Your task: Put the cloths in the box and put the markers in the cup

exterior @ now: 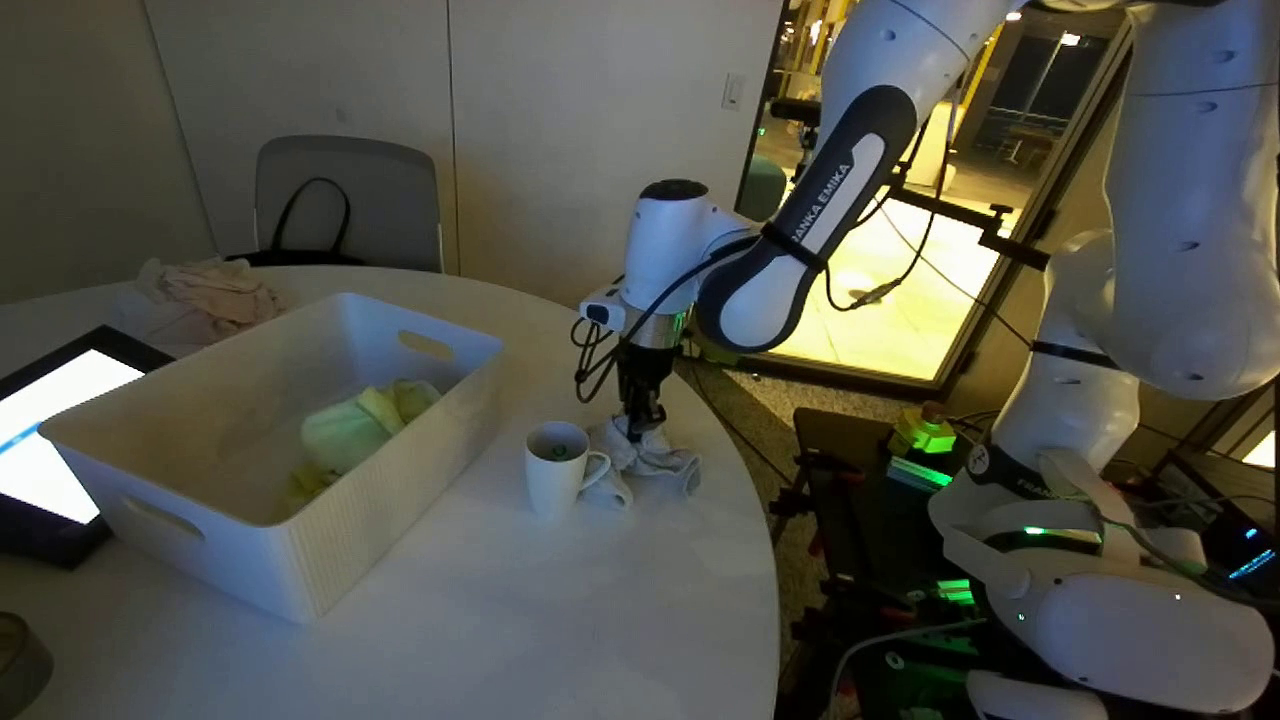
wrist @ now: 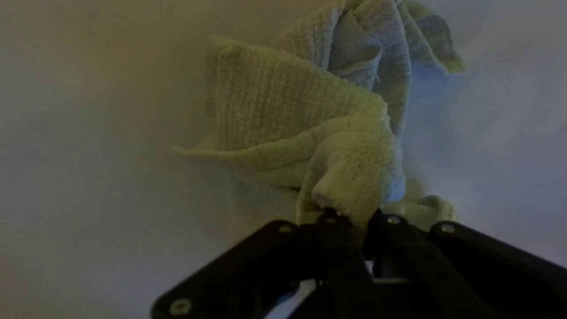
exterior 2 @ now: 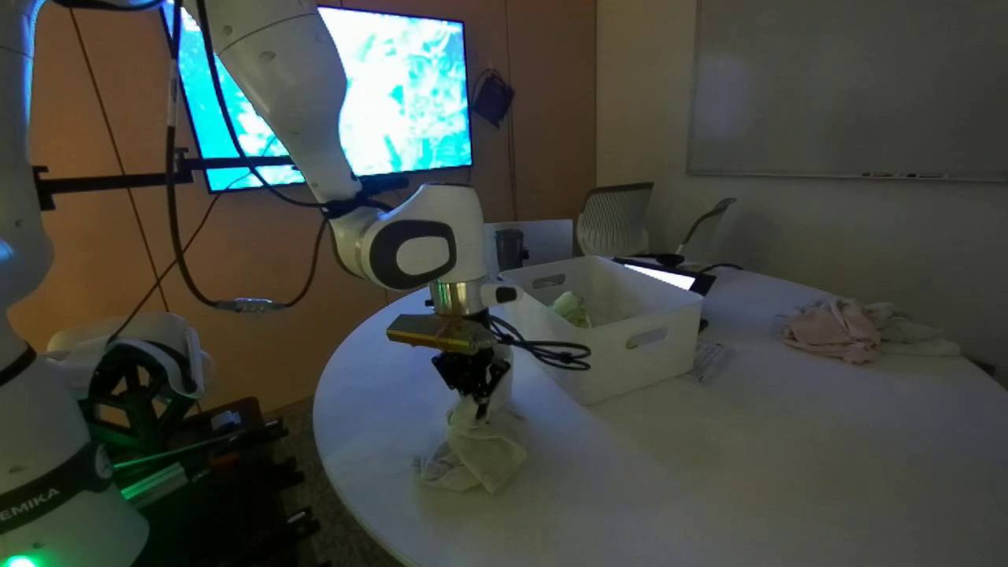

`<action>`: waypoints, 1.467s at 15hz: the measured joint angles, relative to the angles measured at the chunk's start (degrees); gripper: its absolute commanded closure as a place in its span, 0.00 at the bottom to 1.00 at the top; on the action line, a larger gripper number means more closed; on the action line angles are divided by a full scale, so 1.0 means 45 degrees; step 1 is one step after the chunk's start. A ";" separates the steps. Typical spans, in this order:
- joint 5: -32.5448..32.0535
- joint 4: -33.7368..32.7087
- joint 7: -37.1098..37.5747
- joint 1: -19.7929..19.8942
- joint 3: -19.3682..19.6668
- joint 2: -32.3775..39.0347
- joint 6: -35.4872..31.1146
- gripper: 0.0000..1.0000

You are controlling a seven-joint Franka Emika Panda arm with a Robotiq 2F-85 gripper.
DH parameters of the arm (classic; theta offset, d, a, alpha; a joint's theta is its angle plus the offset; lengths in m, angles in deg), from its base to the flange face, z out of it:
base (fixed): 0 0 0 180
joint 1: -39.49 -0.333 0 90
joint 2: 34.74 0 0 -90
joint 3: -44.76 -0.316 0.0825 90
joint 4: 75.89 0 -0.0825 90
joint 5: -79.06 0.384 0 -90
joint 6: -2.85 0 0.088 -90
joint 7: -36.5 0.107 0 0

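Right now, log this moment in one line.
end effector: closed on pale cloth; pale cloth: on table; yellow-green cloth: inside box; cup: upright beside pale cloth

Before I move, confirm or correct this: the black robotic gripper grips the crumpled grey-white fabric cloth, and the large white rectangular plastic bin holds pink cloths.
Pink is wrong: both exterior views show yellow-green cloths in the bin. As you say, the gripper grips the grey-white cloth.

The bent arm (exterior: 848, 185) reaches out, gripper (wrist: 358, 220) pointing down, jaws close together
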 measured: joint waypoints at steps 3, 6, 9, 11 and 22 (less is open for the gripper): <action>-0.0222 -0.0032 0.0051 -0.0141 -0.0026 -0.0649 0.0095 0.97; -0.0452 -0.0059 0.0175 -0.0279 -0.0024 -0.1514 0.0219 0.97; -0.0563 -0.0052 0.0321 -0.0307 -0.0004 -0.2400 0.0276 0.97; -0.0903 -0.0055 0.0630 -0.0308 0.0041 -0.2995 0.0403 0.97; -0.3610 -0.1005 0.4878 -0.0325 -0.0130 -0.5595 0.2532 0.97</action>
